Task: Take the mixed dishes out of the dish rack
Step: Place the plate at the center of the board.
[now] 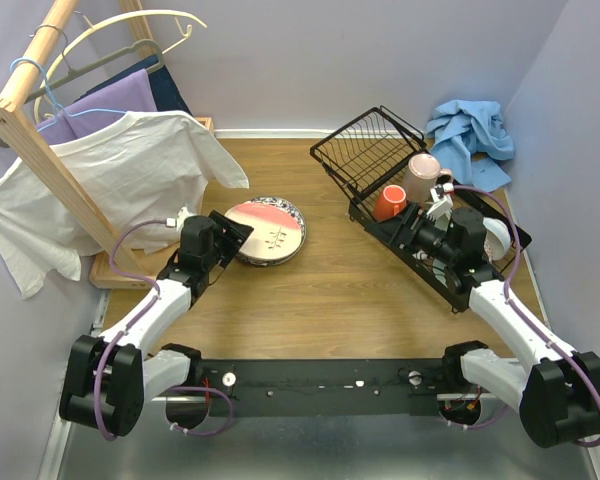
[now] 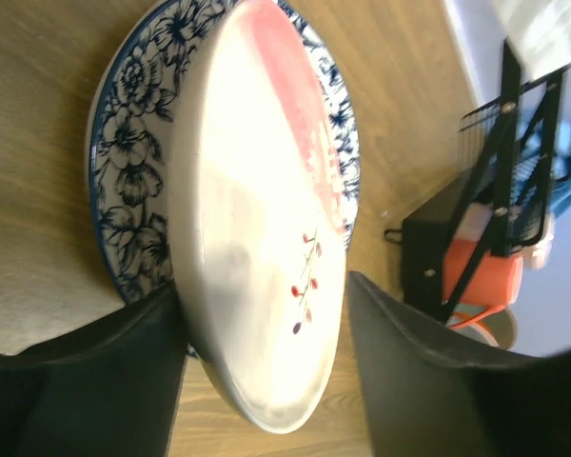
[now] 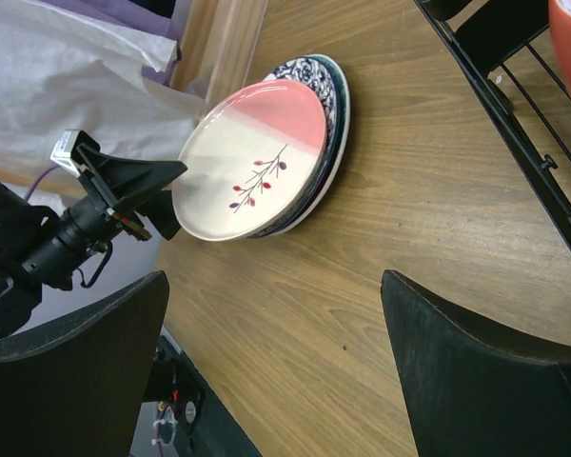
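Top view: pink-and-cream plate (image 1: pixel 267 230) lies on the table (image 1: pixel 320 300) left of centre, topping a stack, well apart from the dish rack (image 1: pixel 380 165), which runs diagonally at far right with an orange mug (image 1: pixel 388 202) and a pink mug (image 1: pixel 423 172) inside. At the plate's left rim sits the left gripper (image 1: pixel 238 232); over the rack, the right gripper (image 1: pixel 417 225), tips hard to make out. Bare wood between stack and rack; a white T-shirt (image 1: pixel 110 180) crowds the left edge. Left wrist: fingers (image 2: pixel 86 381) apart, plate's near rim between them, contact unclear; blue floral plate (image 2: pixel 133 171) underneath, mostly covered. Right wrist: fingers (image 3: pixel 485 381) spread wide, nothing between them; rack cut off top right.
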Robot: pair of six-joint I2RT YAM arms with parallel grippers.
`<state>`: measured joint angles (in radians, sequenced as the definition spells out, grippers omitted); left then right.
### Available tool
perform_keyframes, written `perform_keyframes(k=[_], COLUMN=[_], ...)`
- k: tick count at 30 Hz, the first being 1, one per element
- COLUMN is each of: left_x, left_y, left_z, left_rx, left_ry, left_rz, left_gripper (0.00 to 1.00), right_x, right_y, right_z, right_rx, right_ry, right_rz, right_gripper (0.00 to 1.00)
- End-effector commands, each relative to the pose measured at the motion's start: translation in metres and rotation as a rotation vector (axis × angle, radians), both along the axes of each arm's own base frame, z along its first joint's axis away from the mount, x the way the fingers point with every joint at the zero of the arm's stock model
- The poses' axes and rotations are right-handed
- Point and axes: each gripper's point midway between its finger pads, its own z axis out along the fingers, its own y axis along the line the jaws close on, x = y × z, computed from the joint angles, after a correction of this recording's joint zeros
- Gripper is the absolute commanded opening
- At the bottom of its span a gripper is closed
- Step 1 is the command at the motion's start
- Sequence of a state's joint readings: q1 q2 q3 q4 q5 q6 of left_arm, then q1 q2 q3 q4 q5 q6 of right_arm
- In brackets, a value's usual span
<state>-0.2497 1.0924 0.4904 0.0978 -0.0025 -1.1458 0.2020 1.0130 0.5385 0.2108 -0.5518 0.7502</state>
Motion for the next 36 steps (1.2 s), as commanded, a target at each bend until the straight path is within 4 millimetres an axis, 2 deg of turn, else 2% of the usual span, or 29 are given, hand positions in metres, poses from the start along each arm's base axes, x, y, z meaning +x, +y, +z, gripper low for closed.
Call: perform_keyframes(k=[1,2,9,29,36], left_x=[-0.003,-0.003,-0.003,0.002,0.008], left_y=[-0.002,-0.002,-0.002,-0.01,-0.01], left_z=[0.004,0.005,-0.001,-0.017,-0.016], left_rx=[0.079,0.089,0.166,0.28,0.312], left_ry=[0.031,0.035,0.086,0.212,0.229], left_rz=[-0.076,-0.086,-0.145,-0.303,-0.328], left_gripper=[0.78,0.81,0.86,0.91,0.93], right_x=[0.005,0.005,0.005,0.005,0.007], right_y=[-0.004,-0.005,-0.004,-0.005,-0.006], right_z=[0.011,0.011,0.011,0.008,0.009], right_rx=[-0.022,-0.023,-0.023,-0.032,-0.045], right_ry=[-0.034,-0.032,-0.031,-0.026,-0.031], right_rz=[-0.023,-0.026,-0.022,-0.026,-0.028], right_gripper=[1.0,1.0,1.0,1.0,1.0])
